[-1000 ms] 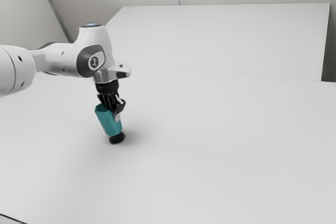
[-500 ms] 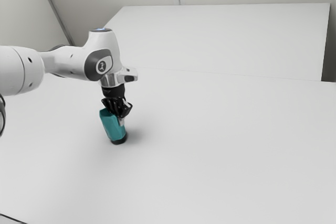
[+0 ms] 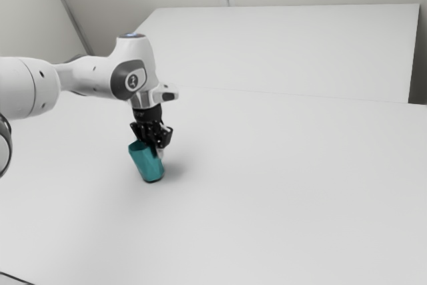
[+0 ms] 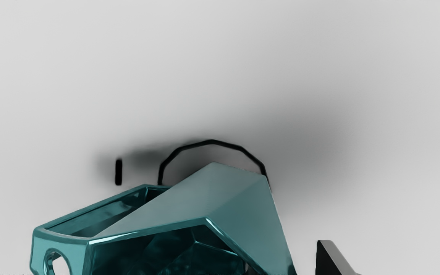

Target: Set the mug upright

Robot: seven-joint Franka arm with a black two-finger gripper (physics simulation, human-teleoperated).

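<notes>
Mug [image 3: 149, 165] and my gripper [image 3: 159, 149] have shifted down and toward the exterior view's right, mug low over the desk [image 3: 267, 198], its rim end between the gripper's jaws, long axis upright, mouth up.

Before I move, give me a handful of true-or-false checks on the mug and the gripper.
1. The mug stands fully upright. True.
2. The gripper is at the mug's rim end. True.
3. The mug is red. False: it is teal.
4. The wrist view looks partly into the mug's interior. True.
5. The table under the mug is dark brown. False: it is pale.
</notes>
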